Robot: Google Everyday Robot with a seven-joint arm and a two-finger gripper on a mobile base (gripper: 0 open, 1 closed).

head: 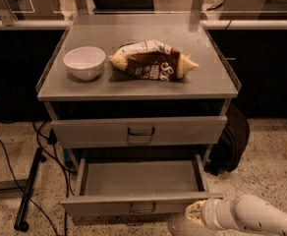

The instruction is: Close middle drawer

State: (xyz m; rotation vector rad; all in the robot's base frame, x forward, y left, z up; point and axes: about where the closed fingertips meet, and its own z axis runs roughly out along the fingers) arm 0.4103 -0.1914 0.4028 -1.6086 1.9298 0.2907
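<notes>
A Google Everyday Robot's gripper [194,213] hangs at 5 o'clock in the camera view, just beside the right end of the middle drawer [138,178]. The drawer stands pulled well out at 6 o'clock, its plain grey tray bare. We cannot tell whether the gripper is open or closed, since only its pale tip shows ahead of the white arm [254,219].

Above it, the taller drawer [99,131] sits nearly flush under the counter [133,33], which carries a white bowl [84,63] at 10 o'clock and a snack bag [153,60] near 12.

We judge the closing push has not yet begun. To do it well, we would bring the gripper across toward 9 o'clock so it meets the low front panel near the small loop handle [143,208]. From there the push should run straight toward 12 o'clock. A shove from the right corner could skew the drawer on its runners and jam it. We would keep the contact flat and the pace slow, stopping once the panel sits flush with the cabinet.
</notes>
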